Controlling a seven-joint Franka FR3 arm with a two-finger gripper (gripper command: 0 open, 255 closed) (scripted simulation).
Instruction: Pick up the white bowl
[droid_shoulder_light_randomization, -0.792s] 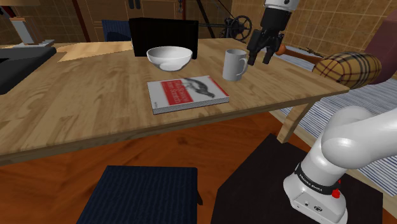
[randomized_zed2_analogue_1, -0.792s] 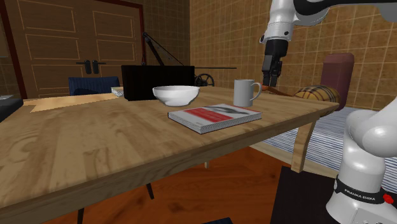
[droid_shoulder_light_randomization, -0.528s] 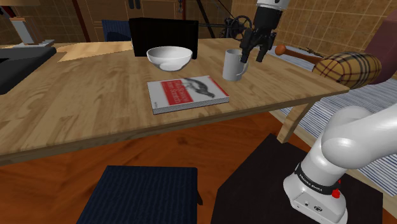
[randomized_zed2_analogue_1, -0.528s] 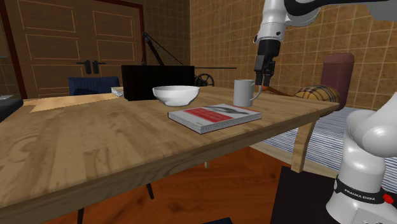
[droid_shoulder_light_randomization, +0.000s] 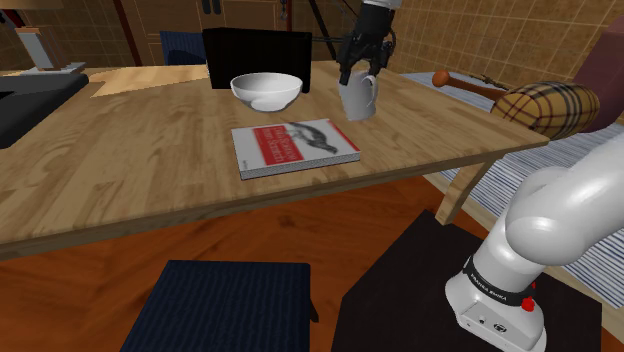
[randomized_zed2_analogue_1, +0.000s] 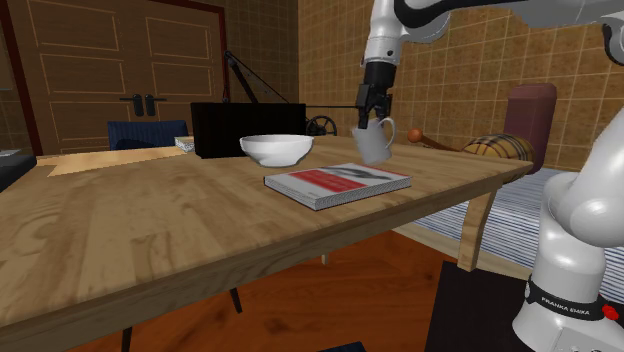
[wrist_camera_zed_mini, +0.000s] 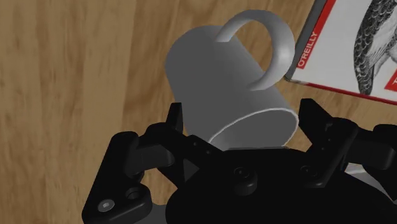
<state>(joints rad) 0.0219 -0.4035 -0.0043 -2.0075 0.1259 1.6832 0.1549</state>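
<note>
The white bowl (droid_shoulder_light_randomization: 266, 90) (randomized_zed2_analogue_1: 276, 150) stands upright on the wooden table (droid_shoulder_light_randomization: 120, 170), in front of a black box (droid_shoulder_light_randomization: 258, 55). A grey mug (droid_shoulder_light_randomization: 358, 97) (randomized_zed2_analogue_1: 374, 142) (wrist_camera_zed_mini: 222, 83) to the bowl's right in the shoulder view is tipped over at a slant. My gripper (droid_shoulder_light_randomization: 357, 70) (randomized_zed2_analogue_1: 370, 110) (wrist_camera_zed_mini: 245, 118) is at the mug's rim, closed on it, with the rim between the two fingers. Both fingers touch the mug. The bowl lies apart from the gripper, further to the shoulder view's left.
A red and white book (droid_shoulder_light_randomization: 295, 145) (randomized_zed2_analogue_1: 338, 183) (wrist_camera_zed_mini: 356, 44) lies flat in front of the bowl and mug. A dark blue chair seat (droid_shoulder_light_randomization: 225, 305) sits below the table's near edge. A plaid cushion (droid_shoulder_light_randomization: 545, 105) lies past the table's right end.
My gripper has swung to the shoulder view's left and slightly up, from beside the mug onto its rim. The mug, upright before, now leans and has shifted slightly toward the bowl.
</note>
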